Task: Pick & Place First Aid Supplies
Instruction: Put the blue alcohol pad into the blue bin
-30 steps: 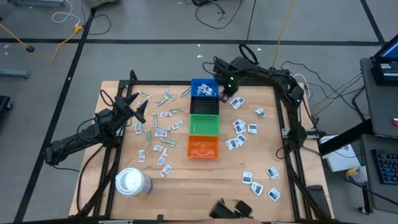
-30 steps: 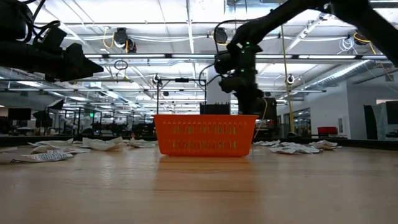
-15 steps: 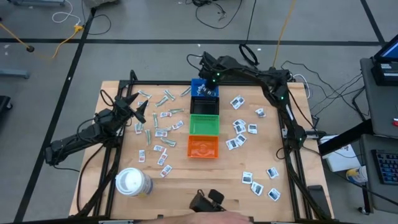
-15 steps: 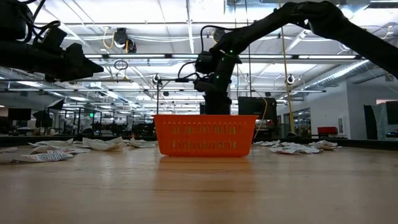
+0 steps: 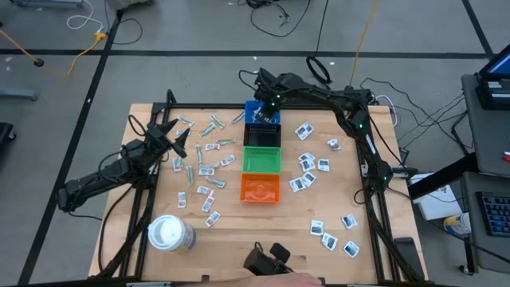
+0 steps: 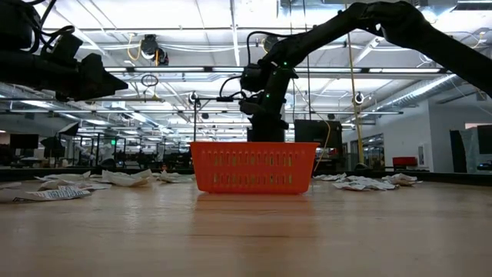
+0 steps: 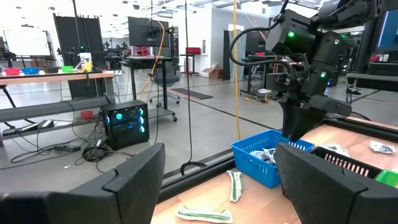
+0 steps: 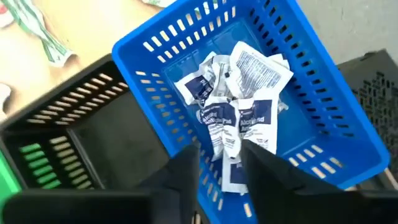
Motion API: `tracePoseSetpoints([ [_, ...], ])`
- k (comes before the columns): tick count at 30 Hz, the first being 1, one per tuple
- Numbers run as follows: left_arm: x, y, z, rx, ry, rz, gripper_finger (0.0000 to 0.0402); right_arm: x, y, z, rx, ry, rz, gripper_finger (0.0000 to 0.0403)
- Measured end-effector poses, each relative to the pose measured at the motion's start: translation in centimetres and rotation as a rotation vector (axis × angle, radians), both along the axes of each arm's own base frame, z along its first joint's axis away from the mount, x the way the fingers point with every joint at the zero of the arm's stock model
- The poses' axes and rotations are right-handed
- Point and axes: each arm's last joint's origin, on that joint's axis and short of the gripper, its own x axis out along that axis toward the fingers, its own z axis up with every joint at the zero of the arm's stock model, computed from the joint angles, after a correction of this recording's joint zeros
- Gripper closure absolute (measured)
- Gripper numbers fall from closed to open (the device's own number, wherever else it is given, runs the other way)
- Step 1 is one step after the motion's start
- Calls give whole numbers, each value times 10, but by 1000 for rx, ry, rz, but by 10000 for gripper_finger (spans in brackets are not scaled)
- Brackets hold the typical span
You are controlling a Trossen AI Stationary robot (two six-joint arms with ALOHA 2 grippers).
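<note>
In the low view the orange bin (image 6: 254, 166) hides the bins behind it and the right gripper's fingertips.

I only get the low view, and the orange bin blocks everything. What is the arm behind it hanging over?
Observer: The right gripper hangs over a blue bin at the far end of the bin row.
Operator: Is anything in it?
Observer: Yes, a pile of white packets with dark-blue print lies inside.
Operator: And the other arm?
Observer: The left gripper hovers with its jaws open, near scattered green-grey wrappers on the table's left side.
</note>
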Motion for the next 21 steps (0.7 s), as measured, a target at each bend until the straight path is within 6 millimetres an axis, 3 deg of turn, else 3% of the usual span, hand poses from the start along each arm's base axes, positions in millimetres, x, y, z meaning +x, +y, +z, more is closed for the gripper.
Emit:
tracePoseSetpoints([
  [7,0,0,0,0,-1,0,96,-8,13,21,52,25,-194,213],
  [15,0,0,0,1,0,0,96,-27,36,39,134,176,-492,214],
  [21,0,0,0,0,0,0,96,-34,43,38,218,252,-729,215],
])
